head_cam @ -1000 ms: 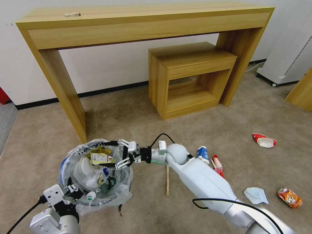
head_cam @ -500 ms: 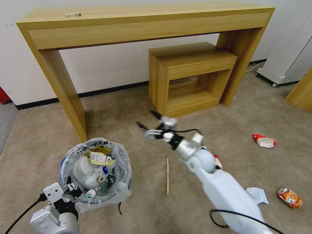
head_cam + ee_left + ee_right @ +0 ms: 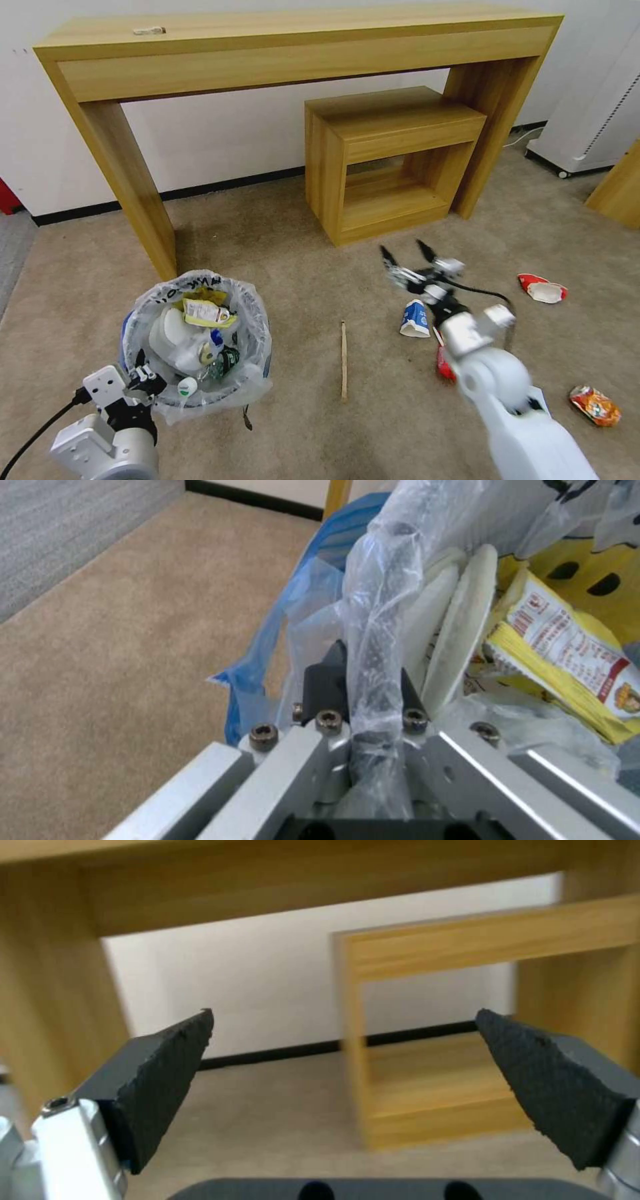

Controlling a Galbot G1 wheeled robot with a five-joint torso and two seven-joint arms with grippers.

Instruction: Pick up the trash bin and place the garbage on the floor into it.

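the trash bin [image 3: 193, 347] is a small round blue tub lined with a crinkly whitish plastic bag that spills over its rim, with black print along the far edge that is too crumpled to read. it sits low on the left of the head view, over the floor [image 3: 280, 220], a beige short-pile carpet, just in front of one leg of the long wooden table [image 3: 287, 47]. inside lie white slippers [image 3: 460, 625], a yellow wrapper [image 3: 567, 655] with small red lettering too fine to make out, and a few other scraps. the left gripper [image 3: 363, 690] is clamped on the near rim, its black fingers pinching the bag and the bin's edge between them.

out on the carpet lies the rest of the garbage: a wooden stick [image 3: 344, 360] to the right of the bin, a blue-white paper cup [image 3: 415, 319] on its side, a red wrapper [image 3: 445, 363] just beside it, a red-white paper cup [image 3: 541, 288] further right, and an orange snack bag [image 3: 595, 405] near the right edge.

the right gripper [image 3: 408, 257] hangs above the carpet just beyond the blue-white cup, its fingers spread wide with nothing between them, pointing toward the small wooden side table [image 3: 393, 160] tucked under the long table. a white wall with a black skirting board runs behind, a strip of grey carpet [image 3: 12, 247] borders the far left, and a white appliance [image 3: 593, 120] stands at the right.
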